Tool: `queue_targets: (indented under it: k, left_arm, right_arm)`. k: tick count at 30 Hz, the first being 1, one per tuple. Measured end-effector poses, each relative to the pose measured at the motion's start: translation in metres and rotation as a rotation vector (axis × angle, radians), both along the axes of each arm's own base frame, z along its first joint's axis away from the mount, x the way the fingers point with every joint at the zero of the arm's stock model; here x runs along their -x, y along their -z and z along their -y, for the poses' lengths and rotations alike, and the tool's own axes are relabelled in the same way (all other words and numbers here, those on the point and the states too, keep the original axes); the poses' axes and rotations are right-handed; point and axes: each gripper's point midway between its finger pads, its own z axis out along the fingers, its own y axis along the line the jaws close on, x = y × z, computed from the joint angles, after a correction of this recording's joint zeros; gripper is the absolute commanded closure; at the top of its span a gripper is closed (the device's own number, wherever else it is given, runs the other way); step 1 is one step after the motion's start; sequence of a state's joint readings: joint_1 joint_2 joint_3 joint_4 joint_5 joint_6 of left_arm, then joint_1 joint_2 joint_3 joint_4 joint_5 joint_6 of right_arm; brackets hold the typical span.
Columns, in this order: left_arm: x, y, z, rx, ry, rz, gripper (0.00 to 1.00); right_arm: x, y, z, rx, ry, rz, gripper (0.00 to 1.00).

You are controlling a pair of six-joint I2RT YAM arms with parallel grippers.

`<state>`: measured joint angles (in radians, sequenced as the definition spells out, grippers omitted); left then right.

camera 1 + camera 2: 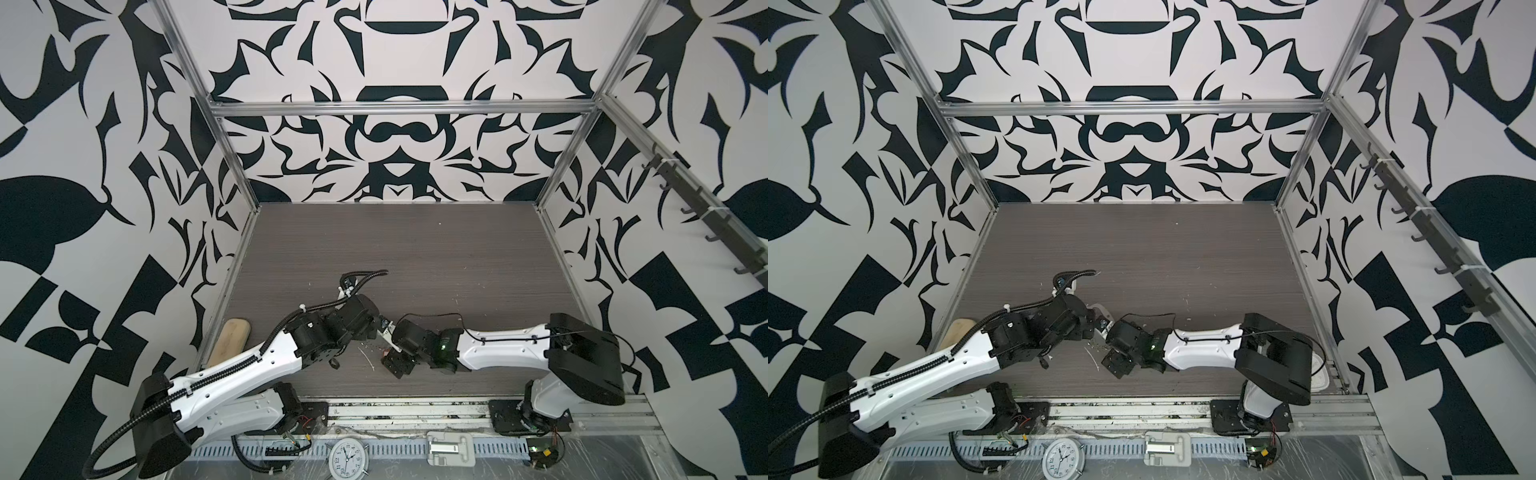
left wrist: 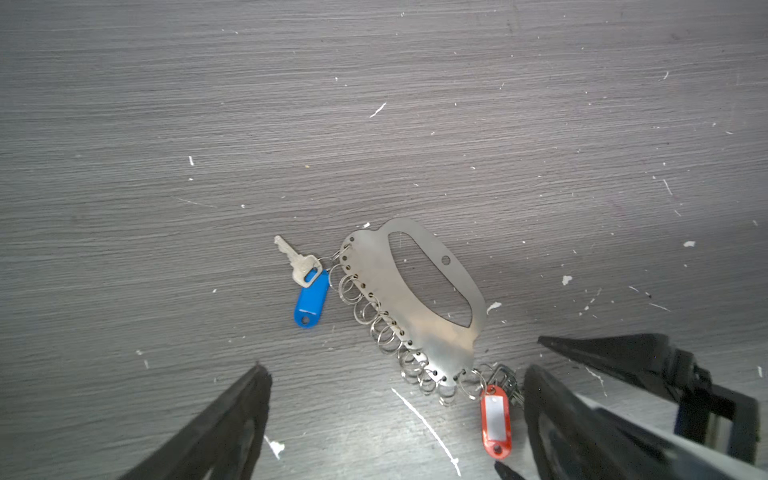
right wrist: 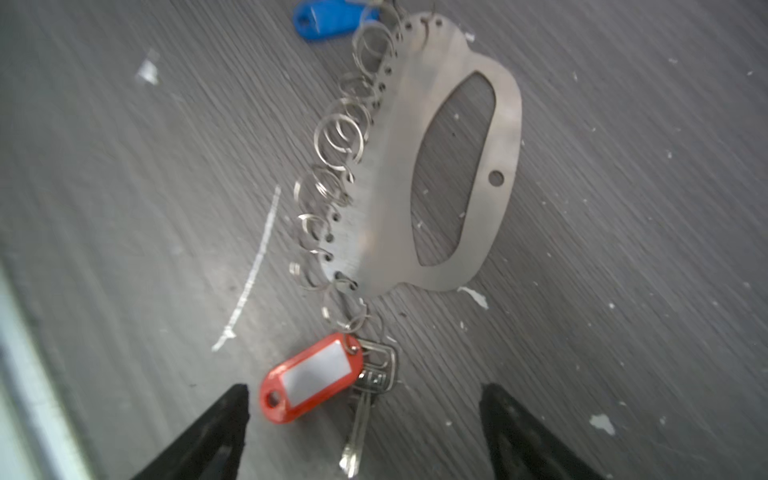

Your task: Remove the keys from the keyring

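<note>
We are showing the keyring (image 2: 428, 332) lying flat between left gripper (image 2: 392, 370) and right gripper (image 3: 365, 388), both gaping and empty. Off one end the red-tagged key (image 3: 309, 378) is pointing lengthwise between the right jaws; the blue-tagged key (image 2: 309, 299) is trailing off the other.

- We find bare table (image 1: 415, 249) behind the arms.
- Left arm (image 1: 249, 368) and right arm (image 1: 498, 353) crowd the keyring (image 2: 436, 340) in front.
- A wooden board (image 1: 230, 338) lies by the left edge.
</note>
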<state>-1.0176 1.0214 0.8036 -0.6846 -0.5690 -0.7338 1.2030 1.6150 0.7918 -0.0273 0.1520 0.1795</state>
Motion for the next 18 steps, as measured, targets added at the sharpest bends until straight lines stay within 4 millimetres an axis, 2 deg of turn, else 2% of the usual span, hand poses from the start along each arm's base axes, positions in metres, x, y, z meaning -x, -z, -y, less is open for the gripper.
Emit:
queue_targets:
  k: [4,10,14,18]
  left_arm:
    - [-0.002,-0.003,0.001,0.013,-0.004,0.015,0.03]
    - [-0.003,-0.003,0.001,0.011,-0.006,0.018,0.03]
    - [-0.005,-0.004,0.005,0.019,0.001,0.023,0.03]
    - [-0.004,0.000,0.011,0.010,0.034,0.011,0.03]
  right_arm:
    - [-0.002,0.011,-0.003,0.077,-0.016,0.039,0.01]
    - [-0.010,0.012,0.000,0.136,0.013,0.085,0.09]
    - [-0.023,0.011,0.013,0.167,0.072,0.107,0.12]
    - [-0.048,0.011,0.039,0.201,0.183,0.105,0.16]
